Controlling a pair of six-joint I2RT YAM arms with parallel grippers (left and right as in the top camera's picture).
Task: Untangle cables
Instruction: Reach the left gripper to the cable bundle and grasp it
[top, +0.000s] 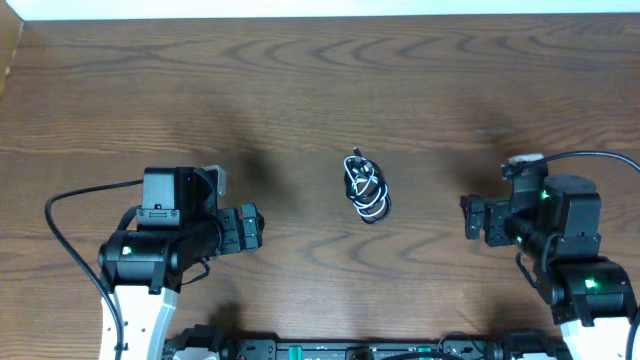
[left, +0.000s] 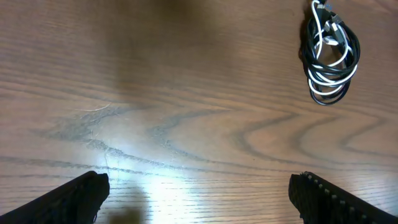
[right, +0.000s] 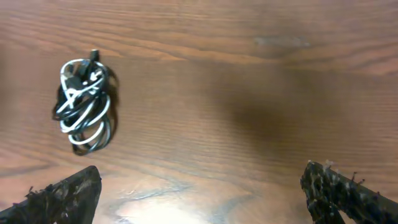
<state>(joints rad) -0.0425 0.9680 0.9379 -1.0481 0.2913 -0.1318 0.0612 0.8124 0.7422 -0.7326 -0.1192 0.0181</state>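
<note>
The cables (top: 366, 188) lie in one small coiled bundle of black and white cords at the middle of the wooden table. The same bundle of cables (left: 329, 55) shows at the upper right of the left wrist view, and the cables (right: 84, 106) sit at the left of the right wrist view. My left gripper (top: 254, 228) is open, well to the left of the bundle, with only bare wood between its fingers. My right gripper (top: 470, 217) is open too, off to the right of the bundle and apart from it.
The wooden table (top: 320, 90) stretches back to a pale wall edge at the top. Thick black robot wires (top: 70, 215) loop out from the left arm and another (top: 600, 158) from the right arm. The arm bases stand along the front edge.
</note>
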